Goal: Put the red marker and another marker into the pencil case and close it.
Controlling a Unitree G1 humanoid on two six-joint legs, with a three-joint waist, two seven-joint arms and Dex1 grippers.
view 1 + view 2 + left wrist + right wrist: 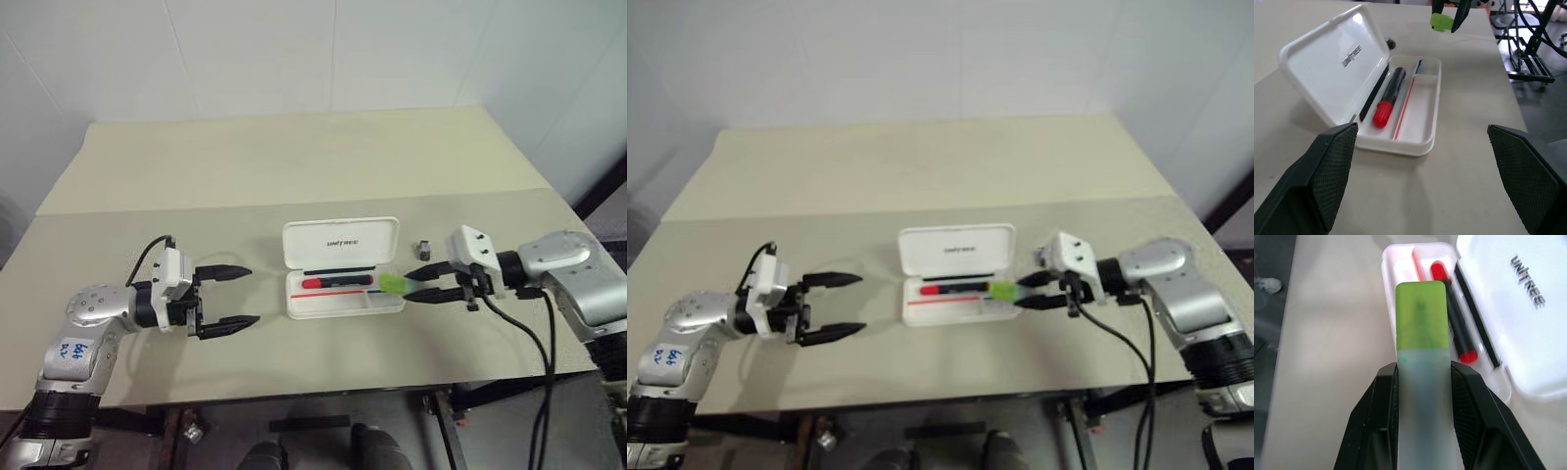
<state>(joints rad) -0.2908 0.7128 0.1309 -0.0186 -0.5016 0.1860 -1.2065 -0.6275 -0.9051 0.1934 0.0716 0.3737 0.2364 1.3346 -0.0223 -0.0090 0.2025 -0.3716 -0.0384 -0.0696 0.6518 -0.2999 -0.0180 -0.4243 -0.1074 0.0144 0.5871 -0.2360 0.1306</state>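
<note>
Right gripper (423, 281): reaches level toward the open pencil case (343, 305), pinching the green highlighter (393, 284).
Left gripper (238, 296): spread wide, empty.
Case: red marker (337, 282) inside.
Table (294, 166): small grey block (424, 246) nearby.

Open table (245, 186) all round the pencil case (343, 304). Its raised lid (340, 242) walls off the far side. The red marker (336, 282) fills the back channel; the front compartment holds a thin red stick. A small grey block (424, 247) sits near the right end.

The red marker (338, 282) lies in the pencil case (343, 305), table (294, 166) beneath.
</note>
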